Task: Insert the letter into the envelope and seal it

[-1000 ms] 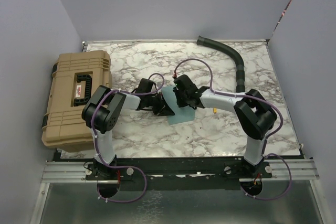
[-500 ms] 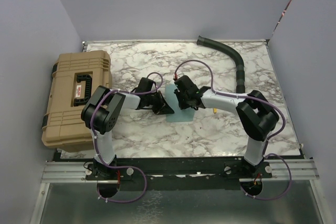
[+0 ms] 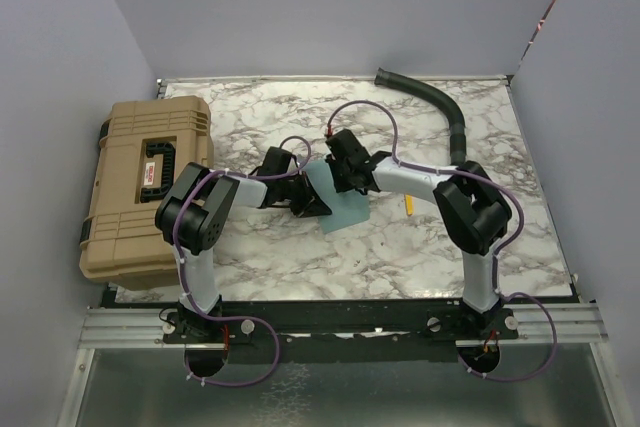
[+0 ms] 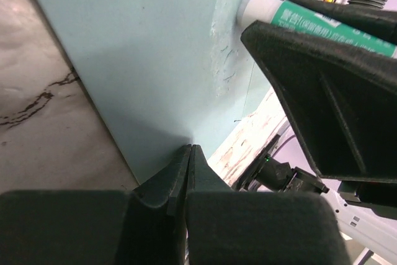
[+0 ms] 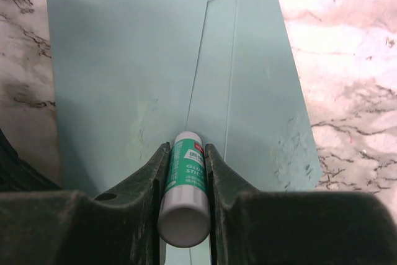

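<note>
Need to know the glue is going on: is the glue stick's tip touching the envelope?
Touching. The left wrist view shows the white tip of the glue stick pressed against the envelope, no gap, with smeared marks around it.

The top camera looks down from above and behind the robot, far enough to show the whole table (image 3: 400, 247). Both wrist cameras are very near the envelope (image 3: 345, 212) — the left low along its surface, the right facing down on it. All three views share the envelope, and the wrist views also the glue stick (image 5: 186, 178).
</note>
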Controlling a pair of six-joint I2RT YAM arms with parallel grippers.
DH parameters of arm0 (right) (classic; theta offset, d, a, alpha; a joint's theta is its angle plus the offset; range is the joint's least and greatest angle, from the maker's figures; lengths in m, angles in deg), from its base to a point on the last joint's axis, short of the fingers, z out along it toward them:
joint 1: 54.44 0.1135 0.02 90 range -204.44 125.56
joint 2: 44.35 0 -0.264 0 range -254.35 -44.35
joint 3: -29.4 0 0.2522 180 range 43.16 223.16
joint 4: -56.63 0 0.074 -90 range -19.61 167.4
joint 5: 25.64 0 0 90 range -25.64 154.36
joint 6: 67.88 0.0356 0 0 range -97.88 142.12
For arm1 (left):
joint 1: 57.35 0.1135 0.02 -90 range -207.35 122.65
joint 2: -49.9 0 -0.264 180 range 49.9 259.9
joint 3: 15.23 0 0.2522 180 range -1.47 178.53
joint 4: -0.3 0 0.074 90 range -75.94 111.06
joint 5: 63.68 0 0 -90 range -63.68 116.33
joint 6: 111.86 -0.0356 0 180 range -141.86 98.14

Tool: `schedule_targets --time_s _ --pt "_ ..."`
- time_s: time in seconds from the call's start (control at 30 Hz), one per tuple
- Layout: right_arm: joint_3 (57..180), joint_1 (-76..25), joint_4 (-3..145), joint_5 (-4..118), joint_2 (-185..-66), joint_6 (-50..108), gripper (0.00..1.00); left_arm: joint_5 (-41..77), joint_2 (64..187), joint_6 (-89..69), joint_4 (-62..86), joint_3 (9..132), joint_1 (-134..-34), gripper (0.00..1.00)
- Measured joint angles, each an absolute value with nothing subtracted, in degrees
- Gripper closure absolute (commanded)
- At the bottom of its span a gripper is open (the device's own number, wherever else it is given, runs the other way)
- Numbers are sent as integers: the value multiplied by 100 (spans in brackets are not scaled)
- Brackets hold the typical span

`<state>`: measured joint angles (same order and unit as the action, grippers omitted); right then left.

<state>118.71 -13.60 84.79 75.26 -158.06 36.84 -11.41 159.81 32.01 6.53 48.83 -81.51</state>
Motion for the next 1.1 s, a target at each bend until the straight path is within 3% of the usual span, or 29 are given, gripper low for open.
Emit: schedule_targets --time_s 0.47,0.9,1.1 --pt "12168 -1238 8514 7681 -16027 3533 99 -1246 16141 3203 712 5067 -8118 100" --pt "11001 -1028 7989 7799 -15295 3518 99 -1141 16110 3610 764 5084 -8116 100" --pt "11089 -1026 8031 7764 -15352 3512 99 -1135 16108 3616 767 5075 -8120 100"
